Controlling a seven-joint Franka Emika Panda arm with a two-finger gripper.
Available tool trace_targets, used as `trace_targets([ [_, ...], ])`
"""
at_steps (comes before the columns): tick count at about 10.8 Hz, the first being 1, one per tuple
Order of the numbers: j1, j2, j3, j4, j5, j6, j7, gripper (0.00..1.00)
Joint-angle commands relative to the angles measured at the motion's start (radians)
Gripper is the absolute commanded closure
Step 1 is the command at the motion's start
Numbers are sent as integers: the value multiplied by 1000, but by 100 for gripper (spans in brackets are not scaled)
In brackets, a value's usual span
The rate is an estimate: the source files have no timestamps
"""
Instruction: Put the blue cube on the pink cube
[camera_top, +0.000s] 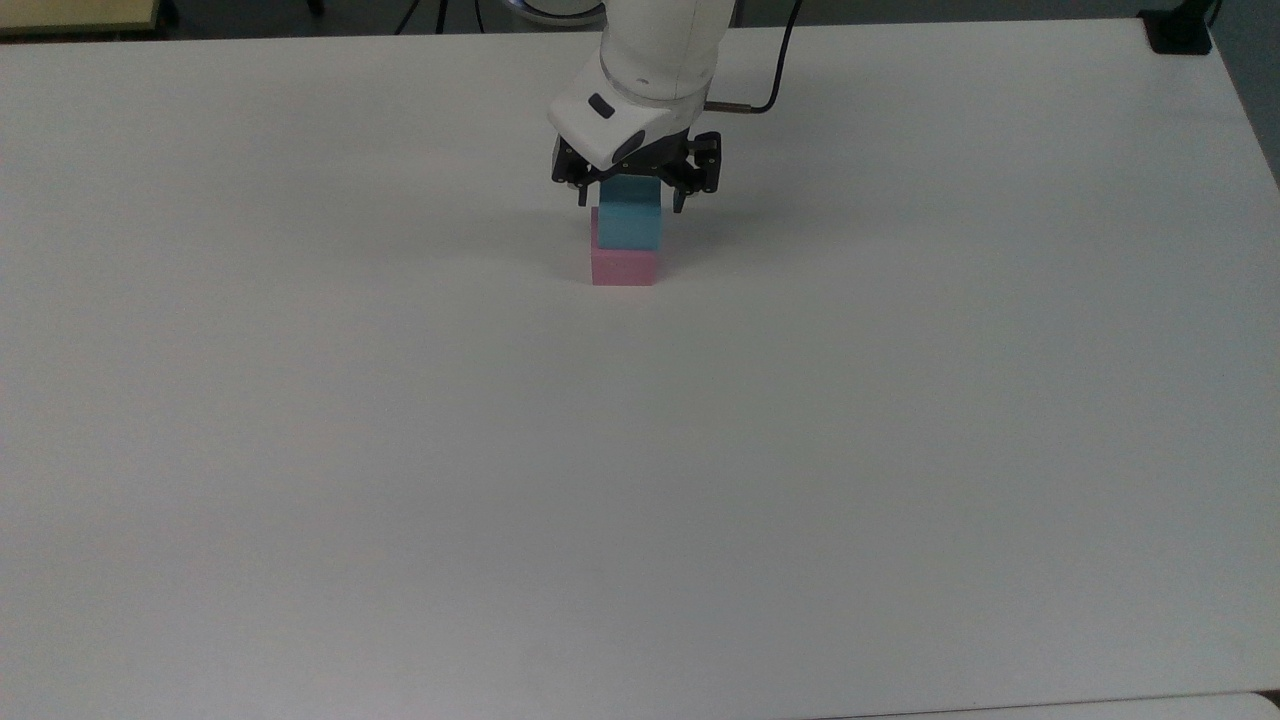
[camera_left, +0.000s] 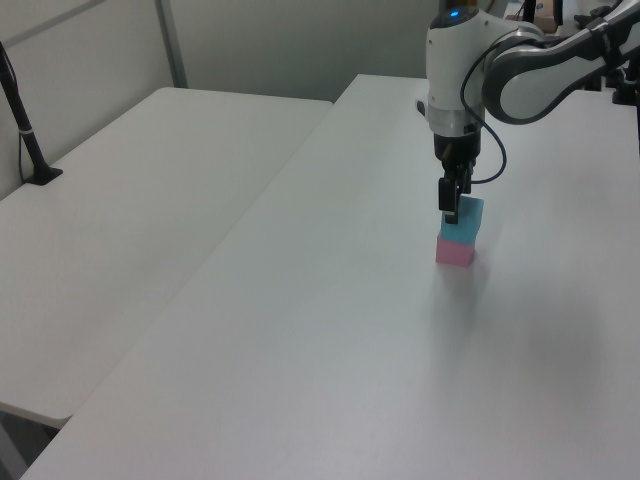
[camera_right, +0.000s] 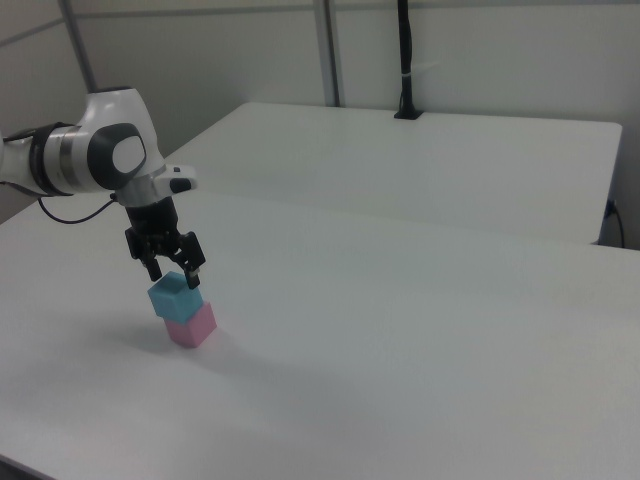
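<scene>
Here the white table (camera_top: 640, 480) bears the blue cube (camera_top: 629, 225) atop the pink cube (camera_top: 623, 267).

The top view looked down steeply across the white worktop (camera_top: 640, 480) toward the arm's base at its far edge. The left view and right view stood lower, at opposite sides, each looking obliquely across the worktop with a second table behind. All three shared the stacked cubes (camera_top: 626, 245) and the pincer (camera_top: 632, 195).
</scene>
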Motion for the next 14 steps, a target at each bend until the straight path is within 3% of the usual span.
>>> trace_targets([
  [1,-4,-56,-3,39,-7,-47,23,0],
  [5,-85,-142,-19,266,-4,-425,14,0],
  [6,-94,-173,-23,283,-5,-463,21,0],
  [9,-139,-250,-45,285,-10,-500,-64,0],
  [12,-191,-248,-68,323,-1,-489,-271,0],
  [14,-203,-251,-114,343,94,-487,-273,0],
])
